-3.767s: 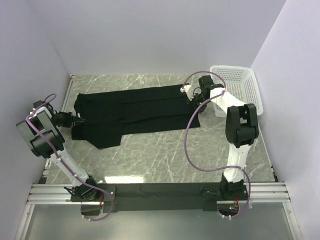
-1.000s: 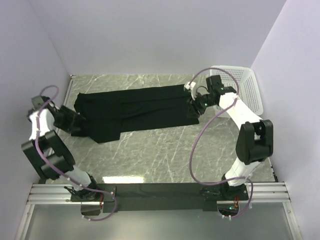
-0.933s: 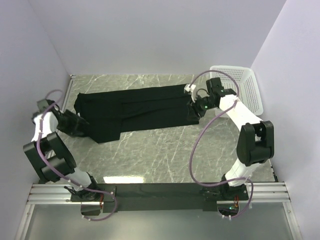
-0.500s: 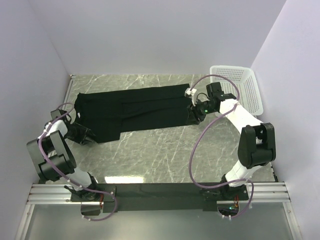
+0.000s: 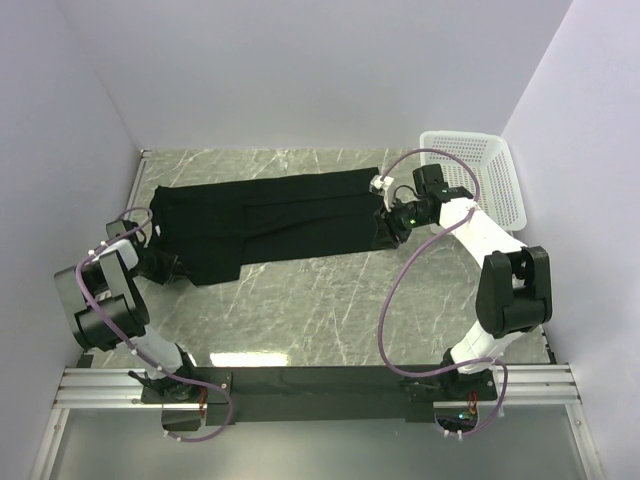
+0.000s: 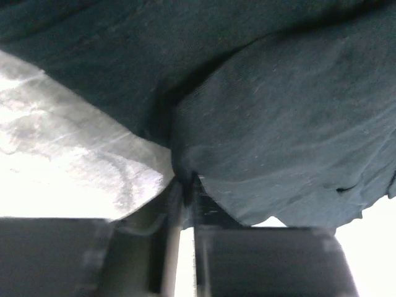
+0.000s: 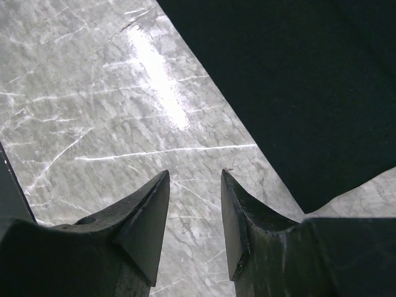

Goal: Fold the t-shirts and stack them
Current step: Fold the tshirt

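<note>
1. The marble table (image 5: 330, 300) carries the work. The t-shirt (image 5: 270, 215) lies flat on its far half, as a long black band running left to right.
2. The step in hand is judged to be the folding in of the sleeve that sticks out at the near left, by the left gripper alone.
3. The left gripper (image 5: 167, 266) is set at the near-left corner of the cloth. Its jaws stand narrow, and in the wrist view a fold of fabric is pinched between them. Before any lift, it should be confirmed that all layers are caught, not the top one only.
4. The right gripper (image 5: 385, 229) is set at the band's right end. Its jaws stand apart over bare marble, just beside the near-right corner, and nothing is held. It should be kept clear of the cloth while the sleeve is folded in.
5. The sleeve should be raised and laid inward, so that the band is not dragged askew.
6. Count:
   - one table
   - one t-shirt
   - one white basket (image 5: 495, 170), at the far right
   - two arms
   - two grippers
</note>
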Controlling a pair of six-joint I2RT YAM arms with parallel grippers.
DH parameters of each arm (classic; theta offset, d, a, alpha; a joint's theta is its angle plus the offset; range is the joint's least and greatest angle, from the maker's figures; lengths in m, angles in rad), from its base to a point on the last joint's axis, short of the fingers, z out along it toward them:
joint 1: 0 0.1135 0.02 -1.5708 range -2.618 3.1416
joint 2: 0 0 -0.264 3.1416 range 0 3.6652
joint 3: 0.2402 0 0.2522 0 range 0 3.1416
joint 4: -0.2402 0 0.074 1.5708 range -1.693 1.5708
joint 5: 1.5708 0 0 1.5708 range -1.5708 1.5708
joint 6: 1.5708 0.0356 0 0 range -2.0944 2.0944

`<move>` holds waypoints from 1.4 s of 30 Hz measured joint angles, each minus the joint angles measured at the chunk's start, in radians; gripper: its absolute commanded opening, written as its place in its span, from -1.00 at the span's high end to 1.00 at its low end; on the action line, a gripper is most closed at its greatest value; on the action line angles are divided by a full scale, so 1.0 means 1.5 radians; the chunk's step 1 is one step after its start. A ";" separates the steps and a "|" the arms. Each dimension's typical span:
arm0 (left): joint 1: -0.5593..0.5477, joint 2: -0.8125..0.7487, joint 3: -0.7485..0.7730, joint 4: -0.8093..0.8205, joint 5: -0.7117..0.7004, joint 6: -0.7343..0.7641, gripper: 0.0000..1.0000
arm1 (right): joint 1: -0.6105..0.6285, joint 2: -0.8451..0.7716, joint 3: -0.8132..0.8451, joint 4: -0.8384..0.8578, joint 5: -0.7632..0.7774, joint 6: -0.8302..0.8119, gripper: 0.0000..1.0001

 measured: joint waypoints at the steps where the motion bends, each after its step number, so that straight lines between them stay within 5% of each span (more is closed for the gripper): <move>1: -0.001 0.002 0.000 0.002 0.002 0.000 0.88 | 0.000 0.000 0.000 0.000 0.000 0.000 0.09; 9: -0.002 -0.009 0.021 -0.031 0.026 0.003 0.99 | 0.000 -0.005 0.000 0.000 0.001 0.000 0.10; 16: -0.003 0.005 0.139 -0.058 0.108 -0.022 0.99 | 0.000 -0.007 0.000 0.000 0.001 0.002 0.12; 29: -0.017 0.270 0.407 -0.021 0.238 -0.126 0.99 | 0.000 -0.010 -0.003 0.001 0.006 0.005 0.13; 42: -0.031 0.378 0.530 0.028 0.302 -0.189 0.98 | 0.000 -0.010 -0.003 0.000 0.011 0.010 0.14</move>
